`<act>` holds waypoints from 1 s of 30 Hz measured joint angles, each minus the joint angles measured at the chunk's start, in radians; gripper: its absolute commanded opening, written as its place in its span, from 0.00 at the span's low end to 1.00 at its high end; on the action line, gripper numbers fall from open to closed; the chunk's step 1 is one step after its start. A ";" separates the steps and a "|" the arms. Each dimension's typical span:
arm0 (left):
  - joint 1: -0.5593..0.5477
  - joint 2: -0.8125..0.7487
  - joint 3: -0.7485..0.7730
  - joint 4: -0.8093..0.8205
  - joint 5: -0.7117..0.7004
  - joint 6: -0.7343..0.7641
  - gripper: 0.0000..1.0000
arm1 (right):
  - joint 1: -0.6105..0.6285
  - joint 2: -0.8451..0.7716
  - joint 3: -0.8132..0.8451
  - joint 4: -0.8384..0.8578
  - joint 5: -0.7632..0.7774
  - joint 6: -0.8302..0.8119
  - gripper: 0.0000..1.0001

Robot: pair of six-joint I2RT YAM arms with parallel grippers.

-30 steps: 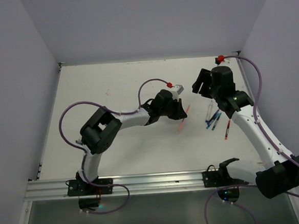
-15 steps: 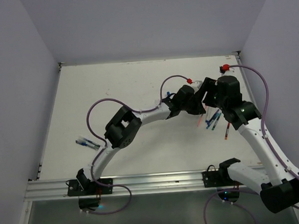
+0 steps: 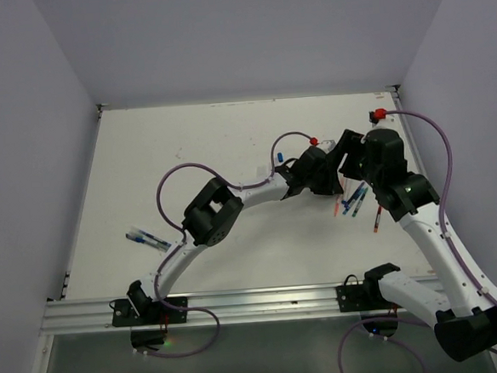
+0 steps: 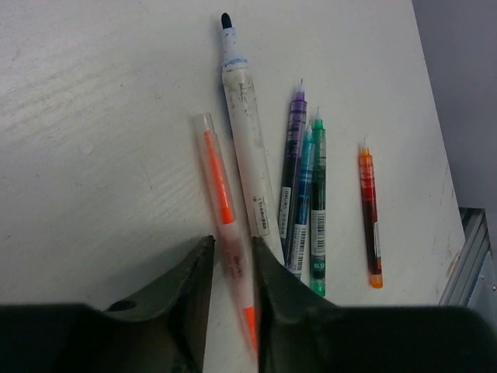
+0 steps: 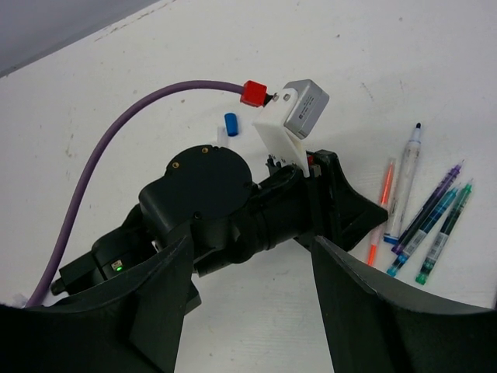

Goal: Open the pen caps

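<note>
Only pen cap I can pick out for sure is the blue cap. It's sitting on the desk on the far side of the left arm's wrist, well apart from the row of pens and not touching either claw.

The pens are lined up to the right of that wrist, all but the orange one with bare tips: an orange pen in a clear barrel, a white marker just beside it, then a purple pen, a teal pen and a green pen bunched together, and a red pen off on its own.

Left claw is low over the desk with its jaws only a little apart and the near end of the orange pen between them. A sliver of desk shows between one finger and the pen, so it doesn't look pinched.

Right claw is spread wide, hanging above the left wrist and holding nothing.

There's also a small clear-and-blue bundle near the left side of the desk, too small to make out.
</note>
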 measured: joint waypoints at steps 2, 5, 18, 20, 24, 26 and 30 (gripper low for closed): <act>0.000 0.000 0.000 0.009 0.008 -0.001 0.48 | 0.000 0.005 -0.001 0.000 0.000 0.000 0.66; 0.000 -0.006 -0.008 0.029 0.008 -0.001 0.54 | 0.000 0.015 -0.011 0.002 0.000 0.000 0.66; 0.095 -0.335 -0.494 0.111 -0.052 0.019 0.58 | -0.016 0.117 -0.021 0.011 0.022 0.031 0.64; 0.124 -0.407 -0.568 0.108 -0.084 0.031 0.57 | -0.019 0.158 -0.021 0.020 0.021 0.037 0.63; 0.166 -0.589 -0.713 0.089 -0.178 0.060 0.56 | -0.022 0.259 -0.021 0.056 0.020 0.045 0.57; 0.170 -0.678 -0.767 0.072 -0.226 0.074 0.55 | -0.022 0.317 -0.022 0.083 0.018 0.049 0.54; 0.179 -0.877 -0.860 0.014 -0.329 0.101 0.53 | -0.022 0.441 -0.037 0.150 0.000 0.061 0.38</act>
